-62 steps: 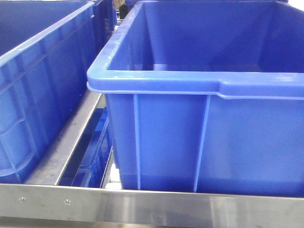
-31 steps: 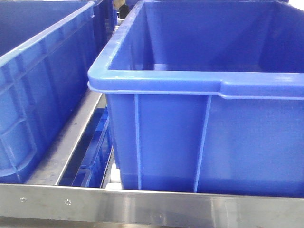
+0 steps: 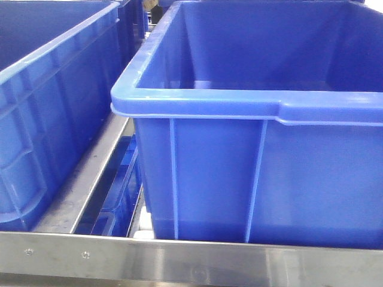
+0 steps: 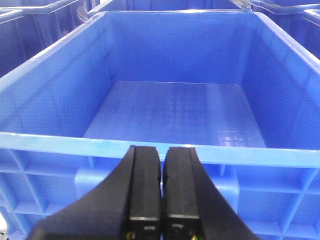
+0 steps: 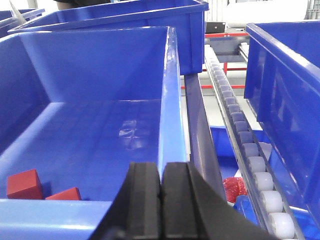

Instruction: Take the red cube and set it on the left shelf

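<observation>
Left hand (image 4: pixel 160 200): black fingers pressed together, nothing between them; it hangs just outside the near rim of a large blue plastic crate (image 4: pixel 150 147) whose ribbed floor shows no cube.

Right hand (image 5: pixel 161 202): black fingers likewise pressed together and holding nothing; poised above the near wall of another blue plastic crate (image 5: pixel 75 206).

Small red cube (image 5: pixel 24 184) sits on that crate's floor in the near left corner, close to the wall; a second red block (image 5: pixel 64 194) lies just beside it, partly hidden by the rim; cannot tell whether the two touch.

Long brushed stainless-steel shelf rail with small screws (image 3: pixel 191 263) runs across the bottom of the front view, crates resting on the rack behind it; a line of white plastic rollers (image 5: pixel 250 160) runs right of the right hand's crate.

Risks, as judged:
- fingers must spread before descent, or they will only knock the cube;
- cube hugs the corner, so a finger may jam against the wall or rim;
- neighbouring block could be pinched along with it or nudged aside;
- high crate walls may catch the wrist on lift-out.
</observation>
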Controlling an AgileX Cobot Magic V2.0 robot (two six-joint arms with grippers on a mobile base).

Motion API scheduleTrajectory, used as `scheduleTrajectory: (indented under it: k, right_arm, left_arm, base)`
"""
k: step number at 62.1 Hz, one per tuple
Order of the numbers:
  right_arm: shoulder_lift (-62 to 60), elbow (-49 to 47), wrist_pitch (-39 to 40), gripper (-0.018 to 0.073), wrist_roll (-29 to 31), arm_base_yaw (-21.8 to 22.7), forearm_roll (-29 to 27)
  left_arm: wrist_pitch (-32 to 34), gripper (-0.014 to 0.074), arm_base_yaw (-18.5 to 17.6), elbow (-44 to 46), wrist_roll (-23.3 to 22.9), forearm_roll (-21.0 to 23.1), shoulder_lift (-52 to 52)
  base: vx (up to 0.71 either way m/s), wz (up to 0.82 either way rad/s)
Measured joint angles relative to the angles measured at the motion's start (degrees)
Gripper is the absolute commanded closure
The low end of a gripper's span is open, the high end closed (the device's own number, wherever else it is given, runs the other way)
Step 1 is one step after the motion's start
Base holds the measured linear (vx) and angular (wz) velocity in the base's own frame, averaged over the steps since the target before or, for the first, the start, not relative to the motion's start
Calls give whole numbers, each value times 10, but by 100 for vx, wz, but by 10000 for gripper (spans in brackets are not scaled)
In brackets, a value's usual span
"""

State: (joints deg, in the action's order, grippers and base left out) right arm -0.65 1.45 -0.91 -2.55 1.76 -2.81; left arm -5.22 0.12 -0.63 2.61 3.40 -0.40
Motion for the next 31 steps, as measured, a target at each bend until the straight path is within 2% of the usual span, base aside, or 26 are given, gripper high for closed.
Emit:
scheduleTrajectory:
  k: [31]
  right_arm:
    - [0,0,1,512,0,0,0]
  left_arm:
    - [0,506,0,0,0,0,0]
  base:
    - [0,0]
